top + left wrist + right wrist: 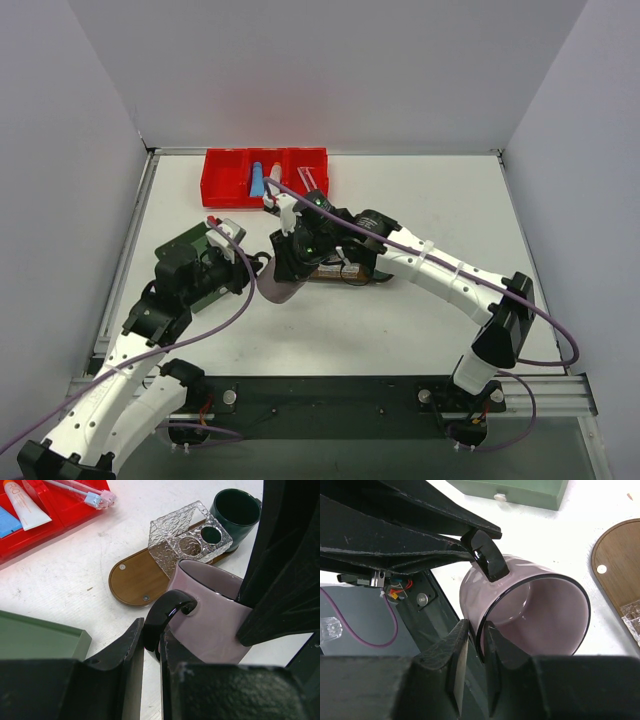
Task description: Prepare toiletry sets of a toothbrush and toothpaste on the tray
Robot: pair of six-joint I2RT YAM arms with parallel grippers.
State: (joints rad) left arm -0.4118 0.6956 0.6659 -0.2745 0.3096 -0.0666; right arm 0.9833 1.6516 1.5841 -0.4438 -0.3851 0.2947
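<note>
Your left gripper (151,641) is pinched narrow on the black handle (170,605) of a mauve mug (210,625), which is held in the air near the brown oval tray (135,580). Your right gripper (477,630) is closed narrow over the mug's rim, one finger inside and one outside. The tray carries a clear glass holder (187,537) and a dark green cup (235,512), while the blue toothpaste tube (7,522), white toothpaste tube (22,505) and toothbrushes (85,495) lie apart from it in the red bin (50,526).
</note>
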